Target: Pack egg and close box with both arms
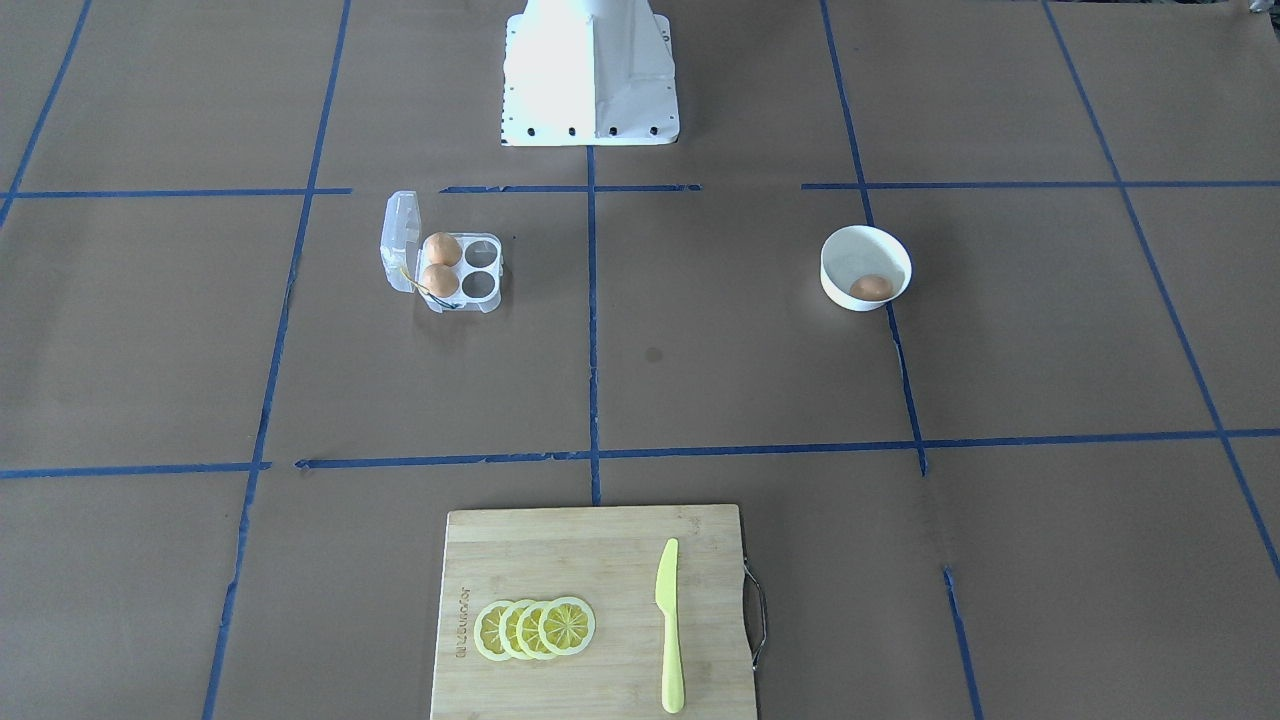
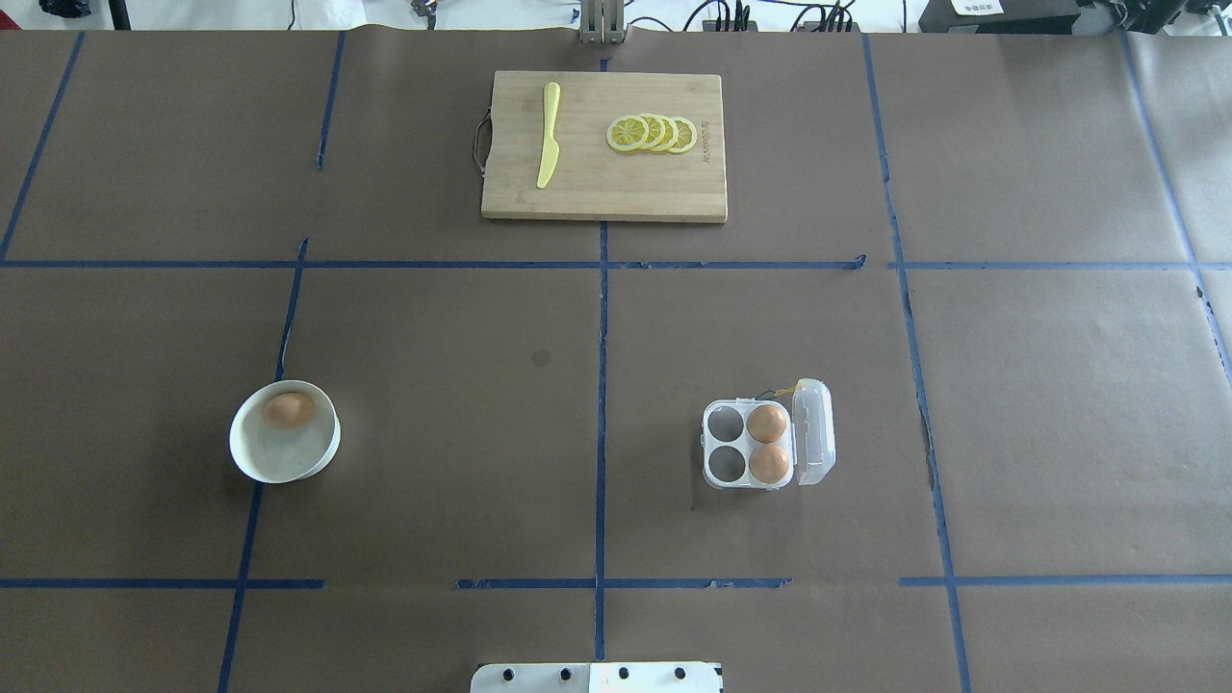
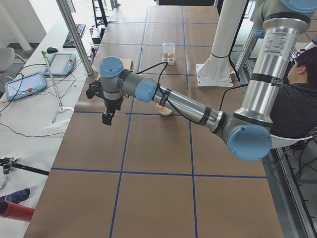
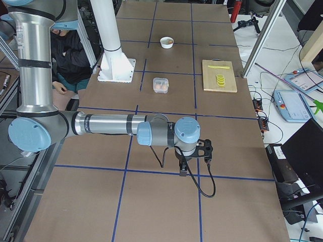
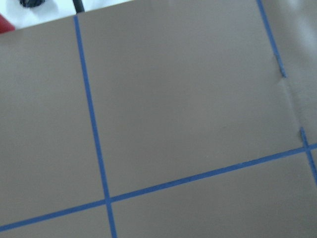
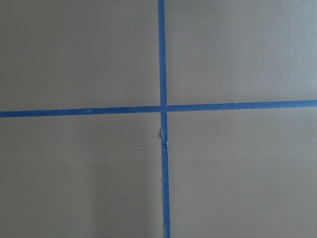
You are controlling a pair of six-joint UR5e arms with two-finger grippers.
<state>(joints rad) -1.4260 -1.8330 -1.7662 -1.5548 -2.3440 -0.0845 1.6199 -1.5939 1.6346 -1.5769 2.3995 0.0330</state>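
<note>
The clear box (image 2: 724, 444) sits on the table with its lid (image 2: 813, 430) open, and also shows in the front view (image 1: 470, 302). Two orange-brown eggs (image 2: 767, 423) (image 2: 769, 463) fill the cups next to the lid; the other two cups are empty. A third egg (image 2: 288, 410) lies in the white bowl (image 2: 279, 460). The left gripper (image 3: 106, 120) shows only in the exterior left view, hanging over bare table, far from the bowl. The right gripper (image 4: 182, 172) shows only in the exterior right view, far from the box (image 4: 160, 84). I cannot tell whether either is open.
A wooden cutting board (image 2: 597, 188) at the far edge holds a yellow knife (image 2: 549, 135) and lemon slices (image 2: 653, 133). The white base block (image 1: 590, 70) stands at the robot's side. A seated person (image 3: 297, 94) is beside the table. Both wrist views show mostly brown paper and blue tape.
</note>
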